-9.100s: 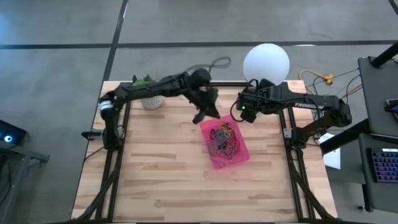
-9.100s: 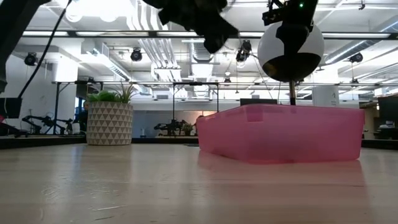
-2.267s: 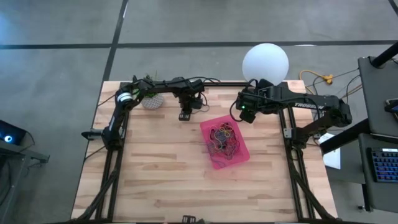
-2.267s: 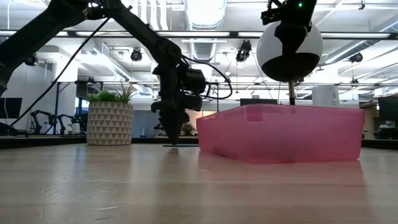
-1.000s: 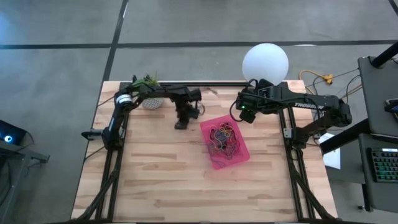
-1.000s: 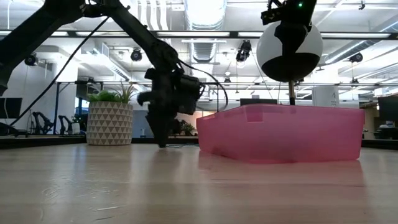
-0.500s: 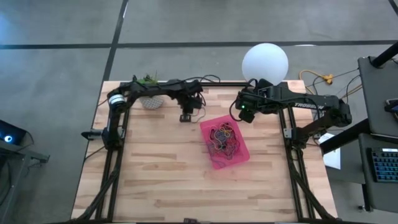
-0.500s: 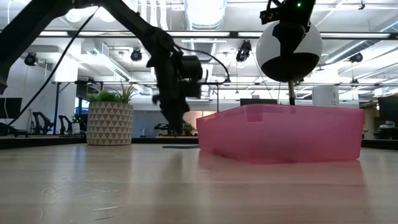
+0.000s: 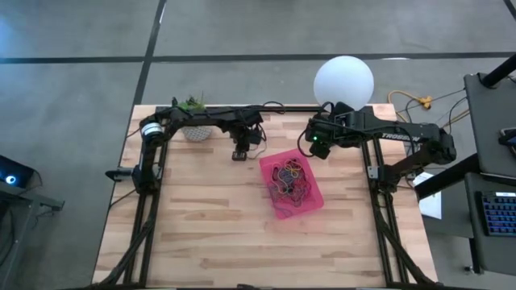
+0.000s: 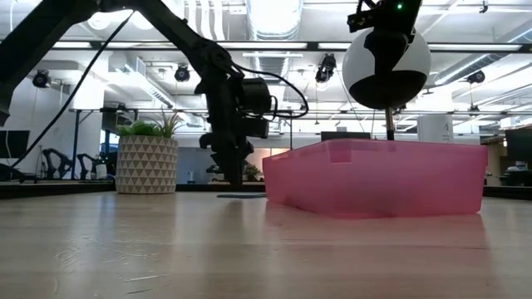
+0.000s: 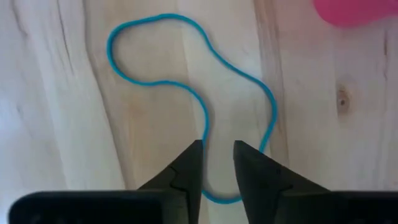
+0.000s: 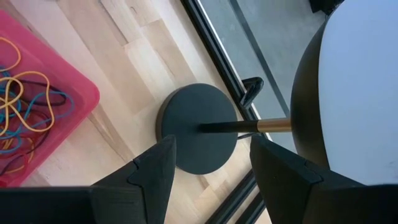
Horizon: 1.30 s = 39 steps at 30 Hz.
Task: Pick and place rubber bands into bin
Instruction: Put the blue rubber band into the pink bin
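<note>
A blue rubber band (image 11: 205, 99) lies flat in a wavy loop on the wood, just left of the pink bin (image 9: 268, 188), whose corner (image 11: 354, 9) shows in the left wrist view. Several coloured bands (image 9: 290, 179) lie tangled inside the bin. My left gripper (image 9: 239, 153) points straight down over the blue band, open by a narrow gap (image 11: 217, 152). Its tips hang close above the table (image 10: 233, 184). My right gripper (image 12: 211, 165) waits open by the bin's far right corner (image 9: 313, 147). My left gripper comes from above, pointing down, with one strand of the blue band (image 11: 204, 134) running under one fingertip (image 11: 194, 155) and the loop's end (image 11: 217, 200) showing between the fingers. Whether the fingers touch the band, I cannot tell. The band lies flat on the table.
A white patterned pot with a green plant (image 9: 196, 129) stands at the far left corner. A white globe lamp (image 9: 345, 80) rises from a black disc base (image 12: 199, 127) under my right gripper. Bare wood fills the table's near half (image 9: 226, 242).
My left gripper has moved left, away from the bin, coming down close to the table. It has turned from a slant to upright, pointing straight down. The blue band has stayed where it lay.
</note>
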{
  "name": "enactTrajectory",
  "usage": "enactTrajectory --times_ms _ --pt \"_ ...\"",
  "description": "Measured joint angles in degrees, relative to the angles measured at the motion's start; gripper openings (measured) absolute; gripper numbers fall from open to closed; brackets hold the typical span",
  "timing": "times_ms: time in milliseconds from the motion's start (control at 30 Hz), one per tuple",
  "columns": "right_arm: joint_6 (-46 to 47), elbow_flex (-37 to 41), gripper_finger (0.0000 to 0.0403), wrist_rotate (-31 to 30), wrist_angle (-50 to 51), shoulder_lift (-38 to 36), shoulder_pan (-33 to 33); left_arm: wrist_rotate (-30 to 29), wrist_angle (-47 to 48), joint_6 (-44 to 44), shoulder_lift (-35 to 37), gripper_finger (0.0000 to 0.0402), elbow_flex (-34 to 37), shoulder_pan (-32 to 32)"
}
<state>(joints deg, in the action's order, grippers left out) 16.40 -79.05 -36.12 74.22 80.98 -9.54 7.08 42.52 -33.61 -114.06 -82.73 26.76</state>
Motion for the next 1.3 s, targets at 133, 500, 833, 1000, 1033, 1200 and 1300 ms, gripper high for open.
enactTrajectory --times_ms 133,500,833,1000,1033,1200,1300 --pt "-0.07 0.00 0.0194 0.00 0.02 0.01 0.00 -0.17 -2.48 -0.02 0.00 0.0083 1.16 0.09" --pt "-0.14 0.00 0.0194 0.00 0.10 -0.01 0.00 -0.43 -8.03 -0.20 0.30 0.0084 6.82 0.59" --pt "-0.28 0.00 0.0194 0.02 0.00 0.00 0.00 4.49 -6.86 0.11 -1.55 0.0025 7.33 2.32" --pt "-0.17 0.00 0.0194 0.02 -0.02 0.01 0.00 4.73 -6.23 0.10 -4.24 0.0002 7.09 2.43" --pt "-0.08 0.00 0.0194 0.02 -0.02 0.00 0.00 4.72 -6.22 0.04 -4.44 0.0002 7.11 2.41" --pt "-0.02 0.00 0.0194 0.02 -0.02 -0.01 0.00 5.60 -5.83 0.10 -3.54 0.0000 7.08 1.71" --pt "0.11 0.00 0.0194 0.02 -0.02 0.01 0.00 9.53 -3.78 0.95 -1.69 0.0000 6.31 1.79"
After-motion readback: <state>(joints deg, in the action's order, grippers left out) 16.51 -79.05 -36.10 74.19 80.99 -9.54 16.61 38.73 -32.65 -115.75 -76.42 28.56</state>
